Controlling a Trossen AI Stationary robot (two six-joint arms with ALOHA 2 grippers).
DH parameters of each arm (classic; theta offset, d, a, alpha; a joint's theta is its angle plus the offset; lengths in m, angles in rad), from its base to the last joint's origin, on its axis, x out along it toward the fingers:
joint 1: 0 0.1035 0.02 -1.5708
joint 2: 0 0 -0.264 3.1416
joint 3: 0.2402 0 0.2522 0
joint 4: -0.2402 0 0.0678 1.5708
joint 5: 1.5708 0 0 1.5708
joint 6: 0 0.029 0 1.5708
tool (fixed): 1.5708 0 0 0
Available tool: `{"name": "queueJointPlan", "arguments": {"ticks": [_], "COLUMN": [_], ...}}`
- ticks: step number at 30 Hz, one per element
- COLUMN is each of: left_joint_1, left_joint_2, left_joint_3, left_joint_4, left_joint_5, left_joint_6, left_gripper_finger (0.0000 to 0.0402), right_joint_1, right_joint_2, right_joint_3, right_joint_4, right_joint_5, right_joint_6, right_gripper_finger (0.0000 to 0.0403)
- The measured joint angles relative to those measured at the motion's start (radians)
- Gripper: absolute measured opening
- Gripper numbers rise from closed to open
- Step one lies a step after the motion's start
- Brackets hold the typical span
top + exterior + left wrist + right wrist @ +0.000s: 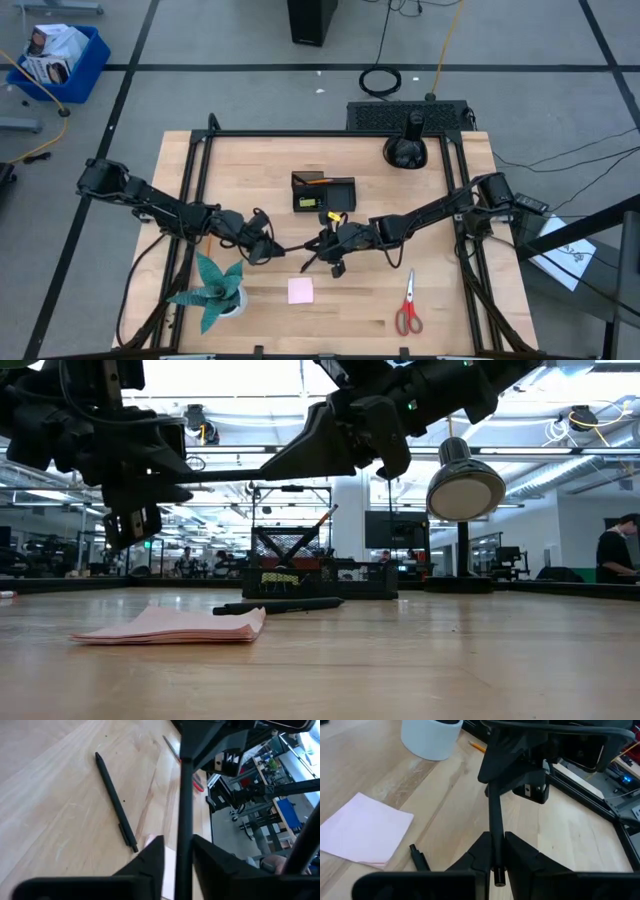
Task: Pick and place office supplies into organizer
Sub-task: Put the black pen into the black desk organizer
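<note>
Wooden tabletop (450, 300) lies bare along its left edge and front right corner, with a black rail framing the left, far and right sides. On the near left stands the teal plant (215, 290) in a white pot, and an orange pencil (476, 746) lies on the table just beside that pot.

The left arm reaches in from the left edge, and the left gripper (268, 248) hangs above the table just beyond the plant. A held pen (230, 477) runs level through it, well clear of the surface. Whether this gripper is clamped on the pen I cannot tell.

Below and just to the right lie the pink sticky-note pad (300, 290) and a loose pen (115, 802), close together on the wood under the two grippers.

The right gripper (322, 243) is closed tight on the other end of the held pen, facing the left one. Its arm crosses from the right edge, over the middle of the table.

Beyond both grippers sits the organizer (323, 192), with an orange pencil leaning in it and a small yellow piece (333, 215) inside. Open wood separates it from the grippers.

Farther right, a black domed lamp (405, 150) stands at the far rail. The red-handled scissors (408, 305) lie near the front, apart from everything else.
</note>
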Motion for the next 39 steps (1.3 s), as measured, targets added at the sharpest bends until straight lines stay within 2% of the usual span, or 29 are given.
{"name": "queueJointPlan", "arguments": {"ticks": [5, 9, 13, 20, 30, 35, 39], "left_joint_1": [0.0, 0.0, -0.001, 0.0, -0.001, -0.018, -0.059], "left_joint_2": [-0.001, -0.001, -0.001, 0.0, 0.0, 0.0, 0.0], "left_joint_3": [0.0, 0.0, 0.0, 0.0, 0.0, -0.001, -0.001], "left_joint_4": [0.006, 0.016, 0.022, 0.027, 0.045, 0.103, 0.216], "left_joint_5": [0.002, 0.011, 0.012, -0.017, -0.068, -0.135, -0.192], "left_joint_6": [0.018, 0.026, 0.053, 0.074, 0.131, 0.186, 0.252], "left_gripper_finger": [0.0047, 0.0031, 0.0034, 0.0024, 0.0034, 0.0027, 0.0027], "right_joint_1": [-0.001, 0.0, 0.001, 0.002, 0.05, 0.076, 0.092], "right_joint_2": [0.001, 0.001, 0.001, -0.016, -0.188, -0.244, -0.252], "right_joint_3": [0.0, 0.0, 0.0, 0.0, -0.02, -0.155, -0.338], "right_joint_4": [0.002, 0.002, 0.005, -0.023, -0.128, 0.029, 0.372], "right_joint_5": [0.0, 0.0, 0.0, 0.001, 0.002, 0.001, -0.002], "right_joint_6": [0.0, -0.001, -0.016, 0.031, 0.292, 0.445, 0.515], "right_gripper_finger": [0.0034, 0.0035, 0.0039, 0.0082, 0.0125, 0.0126, 0.0122]}}
